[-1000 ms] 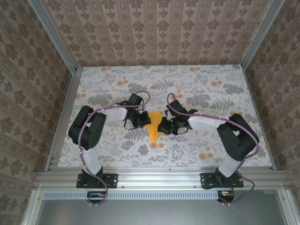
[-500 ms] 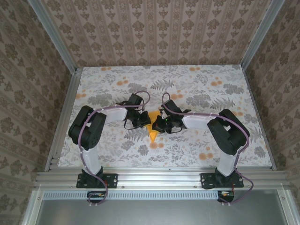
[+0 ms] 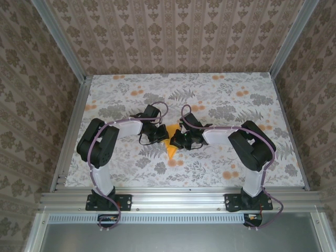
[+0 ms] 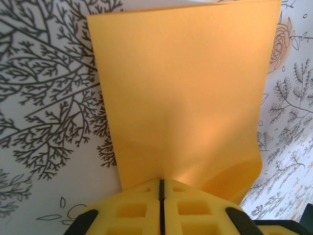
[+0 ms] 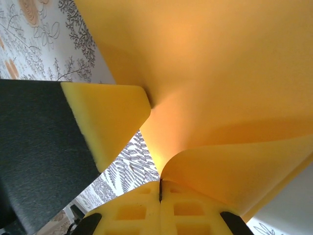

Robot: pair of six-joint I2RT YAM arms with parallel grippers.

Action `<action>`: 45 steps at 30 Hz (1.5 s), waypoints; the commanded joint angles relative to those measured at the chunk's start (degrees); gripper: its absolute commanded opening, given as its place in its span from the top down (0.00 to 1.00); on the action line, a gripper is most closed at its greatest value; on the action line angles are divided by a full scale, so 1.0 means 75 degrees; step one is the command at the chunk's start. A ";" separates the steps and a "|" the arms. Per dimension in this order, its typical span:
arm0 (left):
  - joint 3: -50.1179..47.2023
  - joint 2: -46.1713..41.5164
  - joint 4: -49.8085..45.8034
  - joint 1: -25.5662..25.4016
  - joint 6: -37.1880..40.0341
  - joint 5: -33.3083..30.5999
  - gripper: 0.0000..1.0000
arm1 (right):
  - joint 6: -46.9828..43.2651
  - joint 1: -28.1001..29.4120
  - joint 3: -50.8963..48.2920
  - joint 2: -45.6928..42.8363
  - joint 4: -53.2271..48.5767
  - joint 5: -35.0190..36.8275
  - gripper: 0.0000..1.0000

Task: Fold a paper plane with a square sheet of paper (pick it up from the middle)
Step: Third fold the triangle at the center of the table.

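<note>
Orange paper sits at the middle of what we see: the square sheet of paper (image 3: 170, 145) is held between the two arms over the centre of the floral table (image 3: 226, 100). From above it shows as a small wedge whose tip points toward the near edge. The left gripper (image 3: 159, 135) meets it from the left and the right gripper (image 3: 177, 139) from the right, their heads close together on either side of it. In the left wrist view we see the left gripper (image 4: 161, 196) with its yellow foam pads pressed flat together and the near edge of the sheet (image 4: 181, 98) pinched in the seam. The paper stretches away from the pads as a smooth panel, with one lower corner curling off to the right. In the right wrist view the right gripper (image 5: 160, 193) is likewise clamped, pads together, on a curved layer of the sheet (image 5: 220, 73), which bends up and opens into two layers above the seam. One of the left gripper's pads (image 5: 105, 115) touches the paper from the left of that view. We cannot tell whether any part of the sheet rests on the table.
</note>
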 commanded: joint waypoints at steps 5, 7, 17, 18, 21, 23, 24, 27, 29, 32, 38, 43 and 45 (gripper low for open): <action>0.0067 0.0109 -0.0325 -0.0036 0.0141 -0.0191 0.90 | 0.0012 0.0039 -0.0101 0.0082 -0.0124 0.0212 0.96; 0.0087 0.0110 -0.0321 -0.0048 0.0141 -0.0198 0.90 | -0.0065 0.0039 -0.0077 0.0081 -0.0238 0.0200 0.96; 0.0093 0.0138 -0.0320 -0.0072 0.0130 -0.0191 0.90 | -0.0246 0.0039 -0.0062 0.0047 -0.0512 0.0199 0.93; 0.0091 0.0132 -0.0331 -0.0072 0.0131 -0.0192 0.90 | -0.0217 0.0039 -0.0056 0.0058 -0.0472 0.0202 0.93; 0.0091 0.0132 -0.0341 -0.0083 0.0130 -0.0198 0.90 | -0.0137 0.0039 -0.0060 0.0095 -0.0338 0.0193 0.93; 0.0092 0.0132 -0.0346 -0.0083 0.0141 -0.0198 0.90 | -0.0106 0.0039 -0.0049 0.0112 -0.0263 0.0193 0.93; 0.0099 0.0132 -0.0354 -0.0083 0.0152 -0.0201 0.90 | -0.0089 0.0039 -0.0050 0.0129 -0.0250 0.0185 0.93; 0.0097 0.0132 -0.0346 -0.0095 0.0140 -0.0203 0.90 | -0.0065 0.0039 -0.0042 0.0179 -0.0183 0.0164 0.92; 0.0079 0.0121 -0.0348 -0.0095 0.0129 -0.0203 0.90 | -0.0061 0.0039 -0.0044 0.0216 -0.0171 0.0146 0.93; 0.0085 0.0127 -0.0347 -0.0107 0.0134 -0.0203 0.90 | -0.0029 0.0045 -0.0066 0.0278 -0.0078 0.0071 0.92; 0.0079 0.0132 -0.0358 -0.0107 0.0135 -0.0203 0.90 | 0.0079 0.0039 -0.0142 0.0328 0.0149 0.0035 0.92; 0.0082 0.0132 -0.0352 -0.0118 0.0134 -0.0204 0.90 | 0.0160 0.0039 -0.0156 0.0374 0.0306 0.0022 0.92; 0.0082 0.0129 -0.0366 -0.0118 0.0143 -0.0206 0.90 | 0.0146 0.0045 -0.0161 0.0391 0.0281 0.0034 0.92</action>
